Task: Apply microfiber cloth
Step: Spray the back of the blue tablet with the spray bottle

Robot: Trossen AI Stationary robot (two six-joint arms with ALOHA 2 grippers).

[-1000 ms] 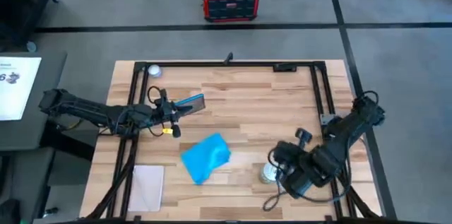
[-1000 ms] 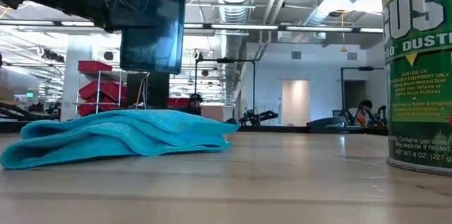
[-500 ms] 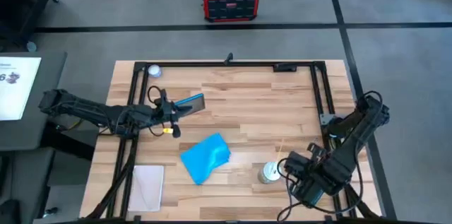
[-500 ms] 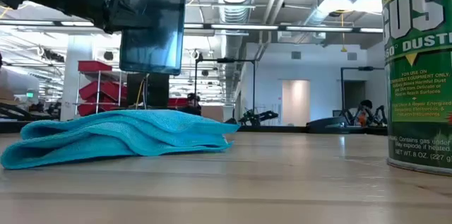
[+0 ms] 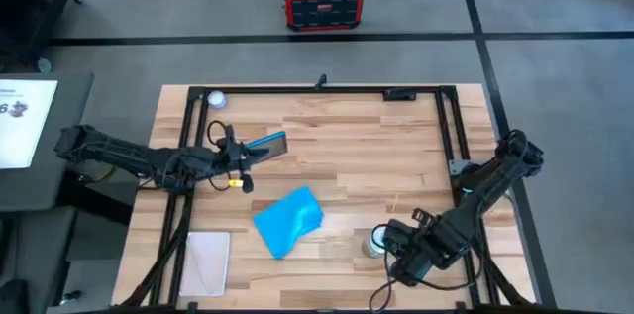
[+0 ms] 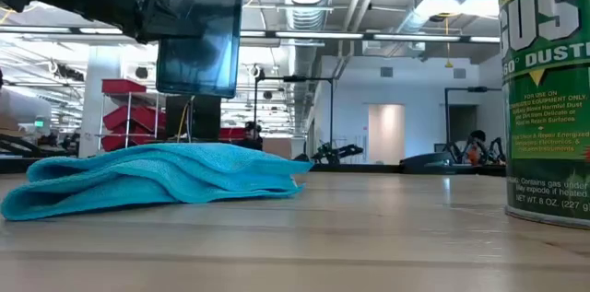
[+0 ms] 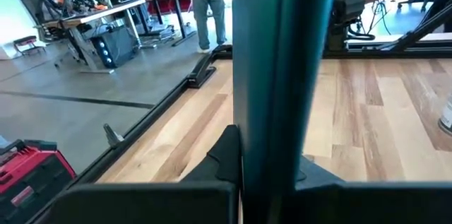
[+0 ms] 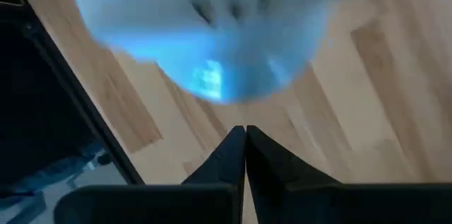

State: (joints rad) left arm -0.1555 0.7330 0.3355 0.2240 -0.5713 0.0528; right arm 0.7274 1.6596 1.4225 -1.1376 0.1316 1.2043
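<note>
Low view frames were taken up at the near right by the green-labelled duster spray can (image 6: 546, 89), standing upright on the light wooden slatted table (image 6: 304, 237); it had not shifted. Farther back at the left, the bright sky-blue microfiber cloth (image 6: 152, 178) was seen lying crumpled on the wood, unmoved, touched by neither arm. Above and behind it, the dark glossy rectangular tablet (image 6: 199, 27) was held aloft, pinched on edge by the left gripper (image 5: 241, 157), as half a second before. From above, the right gripper (image 5: 388, 245) was found just beside the can, its fingers (image 8: 227, 159) pressed together on nothing. A pale grey-white rectangular sheet (image 5: 206, 261) was left at the near-left corner.
</note>
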